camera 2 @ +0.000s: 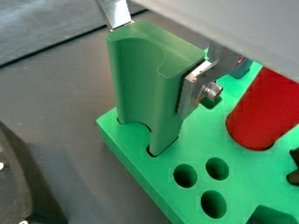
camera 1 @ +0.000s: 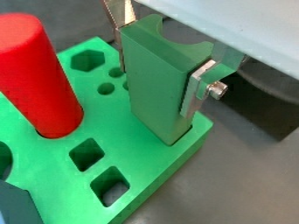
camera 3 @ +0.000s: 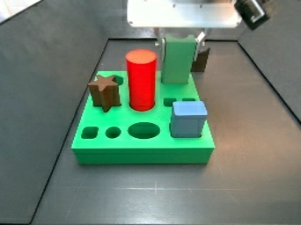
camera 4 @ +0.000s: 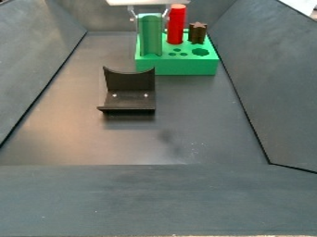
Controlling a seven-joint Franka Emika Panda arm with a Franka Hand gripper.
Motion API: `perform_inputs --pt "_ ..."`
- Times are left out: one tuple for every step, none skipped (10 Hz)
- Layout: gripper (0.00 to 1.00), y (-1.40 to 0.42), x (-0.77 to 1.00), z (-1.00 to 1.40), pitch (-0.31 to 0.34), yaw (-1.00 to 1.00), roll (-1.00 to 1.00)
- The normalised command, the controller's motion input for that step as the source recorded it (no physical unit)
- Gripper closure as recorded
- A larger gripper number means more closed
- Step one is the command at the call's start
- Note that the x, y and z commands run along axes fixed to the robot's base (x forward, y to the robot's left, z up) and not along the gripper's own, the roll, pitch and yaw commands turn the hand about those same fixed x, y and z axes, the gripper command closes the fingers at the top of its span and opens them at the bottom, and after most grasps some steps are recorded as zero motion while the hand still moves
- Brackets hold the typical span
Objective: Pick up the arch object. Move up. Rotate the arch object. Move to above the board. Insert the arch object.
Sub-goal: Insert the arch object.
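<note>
The arch object (camera 1: 158, 83) is a pale green upright block with a curved notch in its top end. Its lower end stands in a cutout at a corner of the bright green board (camera 1: 140, 188). My gripper (camera 1: 159, 51) is shut on it, one silver finger (camera 1: 198, 86) on each side near the top. Both wrist views show this; in a wrist view the arch object (camera 2: 142, 87) stands at the board's (camera 2: 135, 153) edge under my gripper (camera 2: 156, 48). In a side view the arch object (camera 3: 179, 60) is at the board's (camera 3: 141, 151) far side, below my gripper (camera 3: 179, 37).
On the board stand a red cylinder (camera 3: 141, 79), a brown star (camera 3: 105, 90) and a blue cube (camera 3: 188, 119). The fixture (camera 4: 128, 91) stands on the dark floor in front of the board (camera 4: 186, 65). Dark walls surround the floor.
</note>
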Motion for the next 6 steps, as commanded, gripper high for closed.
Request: perform_inputs --pt "1.0 0.0 0.03 -0.5 -0.067 -0.23 -0.06" --pt "1.0 0.0 0.0 -0.65 -0.08 -0.11 0.0" --pt "1.0 0.0 0.0 -0.61 -0.074 -0.02 0.0" --pt "1.0 0.0 0.03 -0.46 0.0 0.0 0.0" --pt "1.0 0.05 0.0 0.0 0.0 0.0 -0.07" --pt "1.0 0.0 0.0 0.0 0.0 0.0 0.0"
